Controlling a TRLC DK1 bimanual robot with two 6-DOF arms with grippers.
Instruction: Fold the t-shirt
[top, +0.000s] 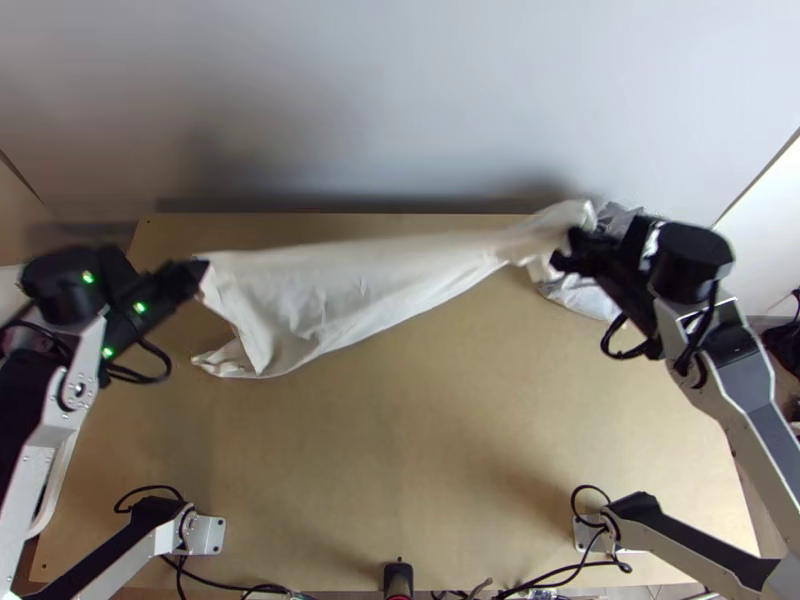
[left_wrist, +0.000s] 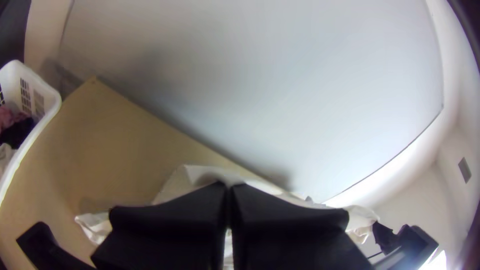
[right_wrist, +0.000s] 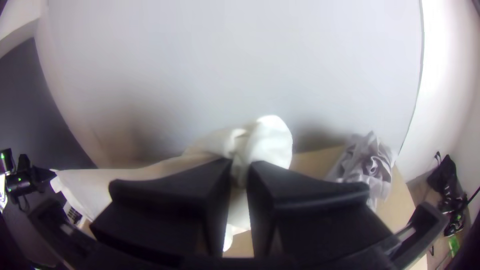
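T-shirt (top: 350, 292) stretched over the table (top: 420, 440), we have one corner pinched in our left gripper (top: 200, 268) and a bunched part clamped in our right gripper (right_wrist: 241, 172). Pulling harder could slip the left corner free; lowering that bunch unspread could leave crooked folds or snag the grey cloth (right_wrist: 367, 162) nearby.

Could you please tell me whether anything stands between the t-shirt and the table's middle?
Nothing visible stands between the white t-shirt and the middle of the table; crumpled grey cloth lies far right, near the right gripper.
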